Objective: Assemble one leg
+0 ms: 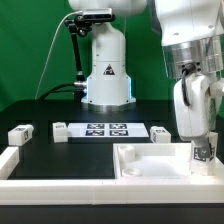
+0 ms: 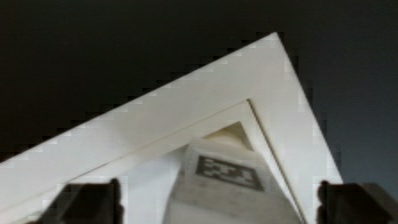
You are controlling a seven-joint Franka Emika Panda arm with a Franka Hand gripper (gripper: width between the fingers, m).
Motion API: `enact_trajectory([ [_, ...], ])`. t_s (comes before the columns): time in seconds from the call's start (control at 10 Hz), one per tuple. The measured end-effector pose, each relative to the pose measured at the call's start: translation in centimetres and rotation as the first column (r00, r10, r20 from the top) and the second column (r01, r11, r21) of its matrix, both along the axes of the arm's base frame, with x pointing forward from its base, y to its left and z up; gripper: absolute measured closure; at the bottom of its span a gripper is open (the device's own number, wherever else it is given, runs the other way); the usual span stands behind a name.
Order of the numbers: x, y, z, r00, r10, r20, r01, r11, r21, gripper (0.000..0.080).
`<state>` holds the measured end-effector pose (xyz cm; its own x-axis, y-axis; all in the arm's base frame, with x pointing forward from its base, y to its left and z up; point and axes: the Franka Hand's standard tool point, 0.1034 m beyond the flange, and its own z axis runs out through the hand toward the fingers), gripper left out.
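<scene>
Three legs are lying loose on the black table (image 1: 60, 160): one (image 1: 21, 133) near the edge on the exterior view's left, one (image 1: 61, 130) touching the marker board (image 1: 106, 129), and one (image 1: 160, 133) just beside the board's other end. A fourth leg (image 1: 203, 152) is standing upright inside a corner of the white tray (image 1: 150, 165), at the table corner on the exterior view's right. The gripper (image 1: 203, 155) is hanging directly over this leg. In the wrist view, the gripper (image 2: 212, 200) fingers (image 2: 84, 202) are standing spread, flanking the tagged leg (image 2: 222, 170) without visibly touching it, against the tray's corner wall (image 2: 214, 90).
</scene>
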<state>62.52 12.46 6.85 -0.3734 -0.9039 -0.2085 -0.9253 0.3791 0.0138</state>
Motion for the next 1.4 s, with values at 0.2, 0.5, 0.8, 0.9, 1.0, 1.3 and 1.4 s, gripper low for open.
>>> enact_trajectory([
  [0.2,-0.3,0.5,0.1,0.992,0.128,-0.011,-0.128,0.992,-0.003,0.0155],
  [0.5,-0.2,0.9,0.5,0.841,0.54,0.023,-0.538,0.841,-0.048,0.015],
  [0.8,-0.1,0.5,0.4,0.534,0.844,0.061,-0.836,0.537,-0.112,0.015],
  [0.9,-0.1,0.5,0.4,0.409,0.911,0.062,-0.9,0.413,-0.135,0.015],
  [1.0,-0.1,0.4,0.4,0.312,0.948,0.068,-0.936,0.319,-0.149,0.015],
  [1.3,0.3,-1.0,0.6,0.142,0.987,0.078,-0.972,0.154,-0.176,0.015],
  [1.4,0.2,-0.8,0.5,0.143,0.987,0.078,-0.972,0.155,-0.176,0.015],
])
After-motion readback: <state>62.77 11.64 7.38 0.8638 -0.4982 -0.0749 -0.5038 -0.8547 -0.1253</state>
